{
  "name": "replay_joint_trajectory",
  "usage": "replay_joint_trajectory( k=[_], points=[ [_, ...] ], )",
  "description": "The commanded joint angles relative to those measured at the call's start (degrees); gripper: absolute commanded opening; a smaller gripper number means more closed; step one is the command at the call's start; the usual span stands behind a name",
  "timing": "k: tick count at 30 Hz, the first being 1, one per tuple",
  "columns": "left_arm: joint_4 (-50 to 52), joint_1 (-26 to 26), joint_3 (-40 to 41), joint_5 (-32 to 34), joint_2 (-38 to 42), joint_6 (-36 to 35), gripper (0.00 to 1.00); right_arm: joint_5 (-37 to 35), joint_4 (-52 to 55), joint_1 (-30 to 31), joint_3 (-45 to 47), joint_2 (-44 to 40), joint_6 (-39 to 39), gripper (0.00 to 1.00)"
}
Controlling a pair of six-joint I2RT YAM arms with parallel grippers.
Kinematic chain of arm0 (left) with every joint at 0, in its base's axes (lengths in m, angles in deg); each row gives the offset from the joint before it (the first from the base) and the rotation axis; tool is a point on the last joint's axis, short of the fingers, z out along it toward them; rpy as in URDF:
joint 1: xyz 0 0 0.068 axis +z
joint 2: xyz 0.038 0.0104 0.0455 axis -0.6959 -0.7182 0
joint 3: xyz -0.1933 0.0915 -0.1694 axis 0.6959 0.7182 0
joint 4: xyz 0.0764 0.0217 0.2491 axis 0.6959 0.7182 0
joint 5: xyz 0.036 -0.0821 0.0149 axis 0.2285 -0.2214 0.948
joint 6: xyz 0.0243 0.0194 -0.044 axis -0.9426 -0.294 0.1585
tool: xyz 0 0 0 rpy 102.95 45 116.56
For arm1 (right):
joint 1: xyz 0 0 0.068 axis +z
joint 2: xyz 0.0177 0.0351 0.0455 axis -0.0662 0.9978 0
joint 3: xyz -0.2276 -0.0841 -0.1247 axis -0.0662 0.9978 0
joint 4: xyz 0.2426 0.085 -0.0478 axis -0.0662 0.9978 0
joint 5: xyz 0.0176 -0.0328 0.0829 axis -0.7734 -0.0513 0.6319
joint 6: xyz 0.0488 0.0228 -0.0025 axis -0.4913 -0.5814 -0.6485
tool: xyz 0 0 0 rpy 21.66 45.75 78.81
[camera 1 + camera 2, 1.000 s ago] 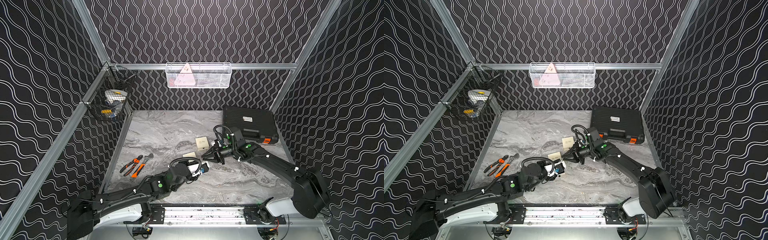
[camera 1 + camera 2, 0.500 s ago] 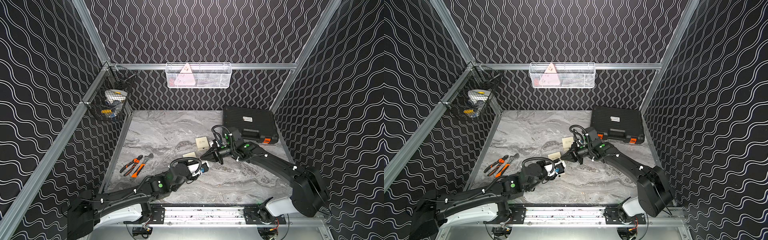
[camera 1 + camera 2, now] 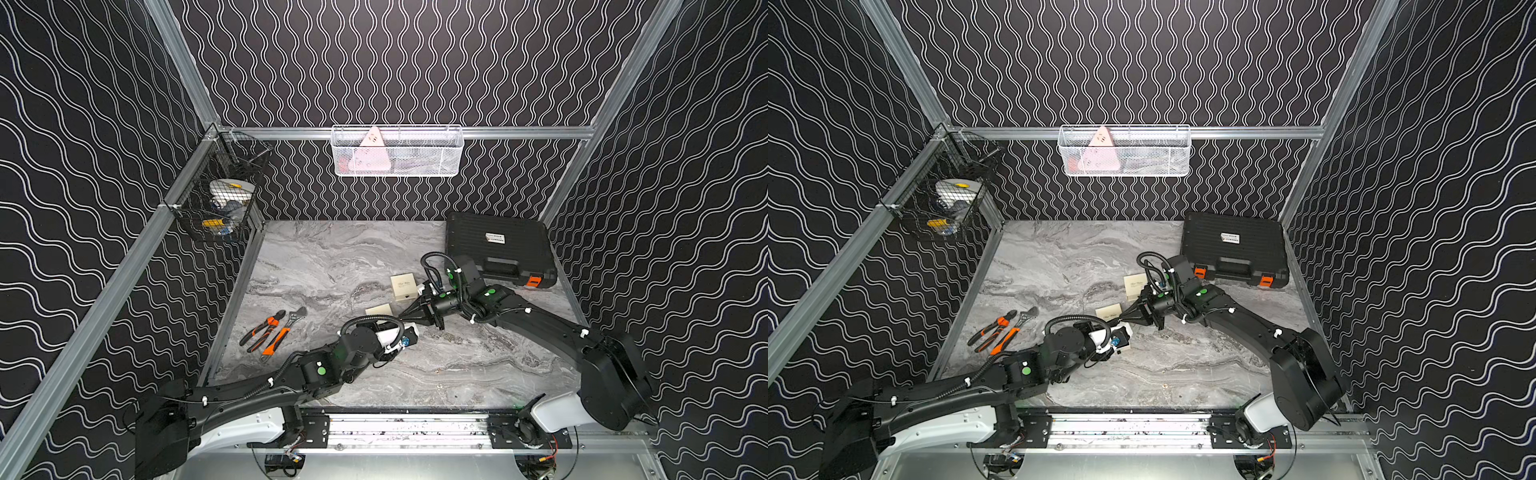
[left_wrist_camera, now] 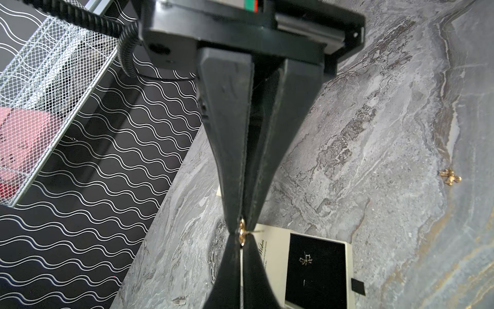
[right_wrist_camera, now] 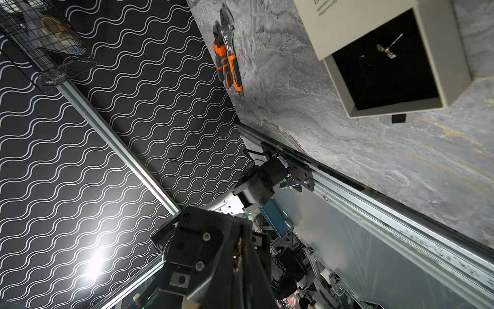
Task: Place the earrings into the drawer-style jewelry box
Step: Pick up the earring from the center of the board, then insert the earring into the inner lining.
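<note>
**Earring pinched between both grippers beside open jewelry box**

One gold earring (image 4: 242, 235) is seen clamped at the spot where the two grippers meet tip to tip. The left gripper (image 4: 242, 244) is closed down to a sliver on it. The right gripper (image 4: 244, 227) is likewise closed narrow on the same piece from the opposite side. The earring's pin is seen sticking out sideways from the pinch point. The pinch point is held off the marble table (image 3: 332, 266), just beside the cream sleeve of the jewelry box (image 4: 275, 240).

The box's drawer (image 5: 454, 67) is pulled out of the sleeve and its black lining is exposed. A second earring (image 5: 386, 50) is lying on that lining, inside the drawer. A third earring (image 4: 450, 176) is lying loose on the marble, outside the box and apart from it.

A separate cream box (image 3: 403, 286) is placed near the jewelry box and is closed. Pliers and wrench (image 3: 270, 332) are laid together on the table, well apart from the jewelry box. A black tool case (image 3: 498, 249) is set well apart from the box, by the back wall.
</note>
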Motion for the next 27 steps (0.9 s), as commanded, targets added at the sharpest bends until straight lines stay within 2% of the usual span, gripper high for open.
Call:
replay_joint_trajectory(
  k=[1, 3, 6, 11, 12, 13, 15, 17, 19, 22, 24, 27],
  points=[
    [-0.8, -0.1, 0.2, 0.0, -0.1, -0.8, 0.00, 0.1, -2.4, 0.1, -0.1, -0.1, -0.9, 0.05],
    [-0.7, -0.1, 0.1, 0.0, -0.3, -0.8, 0.00, 0.2, -2.9, 0.1, 0.0, -0.1, -1.0, 0.01],
    [-0.3, -0.1, -0.2, 0.3, -0.8, -1.0, 0.00, 0.5, -4.6, 0.1, 0.6, -0.1, -1.6, 0.00],
    [2.9, -0.1, -1.2, 0.5, -0.6, -0.2, 0.34, 0.0, -6.3, -0.2, 1.6, -0.4, -1.1, 0.00],
    [4.3, -0.1, -1.7, 0.4, -0.3, 0.5, 0.46, -0.3, -6.1, -0.6, 1.8, -0.4, -0.2, 0.00],
    [6.0, -0.1, -2.2, 0.3, 0.1, 1.6, 0.53, -0.5, -6.1, -0.9, 2.0, -0.4, 0.7, 0.00],
    [12.1, -0.1, -4.2, -2.5, 1.7, 4.7, 0.63, -0.3, -6.1, -2.3, 2.6, -0.1, 3.8, 0.00],
    [17.7, 0.0, -5.9, -7.0, 4.5, 8.8, 0.64, 1.0, -6.1, -3.8, 2.9, 0.4, 9.3, 0.00],
    [22.1, 0.2, -6.9, -12.3, 7.8, 11.6, 0.65, 2.0, -3.7, -5.2, 2.8, 0.1, 18.1, 0.00],
    [27.7, 0.6, -9.2, -20.2, 10.9, 15.0, 0.64, -1.0, 1.9, -6.2, 3.1, -3.1, 31.8, 0.00],
    [30.3, 1.1, -11.8, -24.5, 10.5, 17.0, 0.64, -3.1, 2.6, -6.2, 4.1, -5.7, 36.9, 0.00],
    [33.2, 1.6, -15.0, -28.2, 8.7, 21.2, 0.64, -5.0, -0.1, -6.2, 7.4, -9.2, 39.8, 0.00]
  ],
)
